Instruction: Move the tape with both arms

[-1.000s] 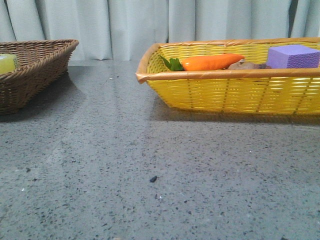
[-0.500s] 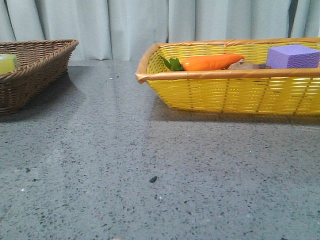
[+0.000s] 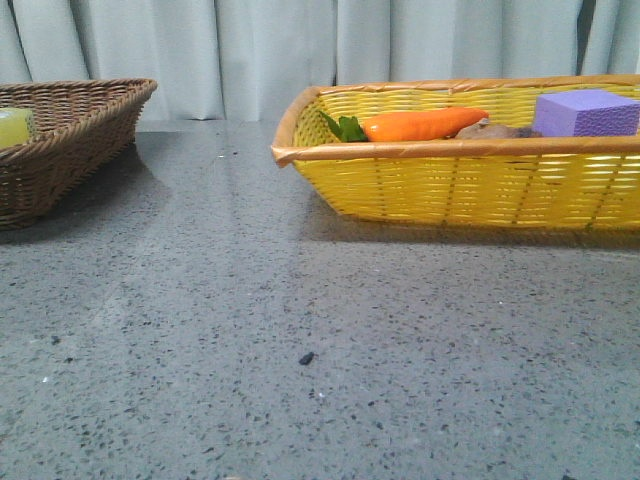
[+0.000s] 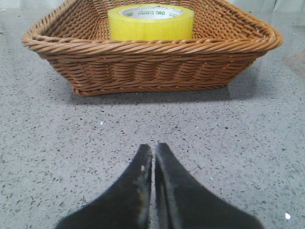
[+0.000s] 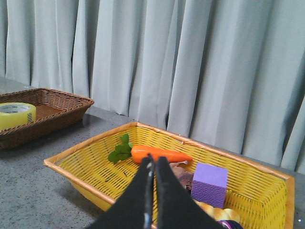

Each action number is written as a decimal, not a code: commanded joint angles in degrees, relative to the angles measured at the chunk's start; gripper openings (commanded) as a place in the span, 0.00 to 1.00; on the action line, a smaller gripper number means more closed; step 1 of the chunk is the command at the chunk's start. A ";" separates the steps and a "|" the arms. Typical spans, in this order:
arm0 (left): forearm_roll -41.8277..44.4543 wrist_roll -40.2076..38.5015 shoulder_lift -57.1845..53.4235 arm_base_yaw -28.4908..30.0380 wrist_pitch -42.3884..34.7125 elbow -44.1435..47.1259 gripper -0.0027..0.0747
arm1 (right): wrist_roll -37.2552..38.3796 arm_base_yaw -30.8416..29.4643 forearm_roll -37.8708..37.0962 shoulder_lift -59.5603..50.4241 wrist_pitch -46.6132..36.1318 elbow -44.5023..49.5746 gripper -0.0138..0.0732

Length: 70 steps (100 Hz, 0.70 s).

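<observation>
The tape (image 4: pixel 151 22), a wide yellow roll with a white core and green print, lies flat in a brown wicker basket (image 4: pixel 152 62). It also shows in the right wrist view (image 5: pixel 17 114) and as a yellow sliver at the left edge of the front view (image 3: pixel 14 127). My left gripper (image 4: pixel 153 147) is shut and empty, low over the grey table, a short way in front of that basket. My right gripper (image 5: pixel 154 160) is shut and empty, raised above the yellow basket (image 5: pixel 86 171). Neither gripper shows in the front view.
The yellow basket (image 3: pixel 460 185) at the right holds an orange carrot (image 3: pixel 422 124), a purple block (image 3: pixel 586 112) and other small items. The brown basket (image 3: pixel 70 150) stands at the far left. Grey curtains hang behind the speckled table (image 3: pixel 300 330).
</observation>
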 commanded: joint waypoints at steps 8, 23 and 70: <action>0.07 -0.50 -1.67 0.07 -4.08 0.52 0.01 | -0.04 -0.27 -2.07 0.65 -3.62 -1.00 0.08; 0.07 -0.50 -1.67 0.07 -4.08 0.52 0.01 | -0.04 -0.27 -2.07 0.65 -3.62 -1.00 0.08; 0.07 -0.50 -1.67 0.07 -4.08 0.52 0.01 | -0.04 -9.74 -2.07 0.65 -5.29 6.39 0.08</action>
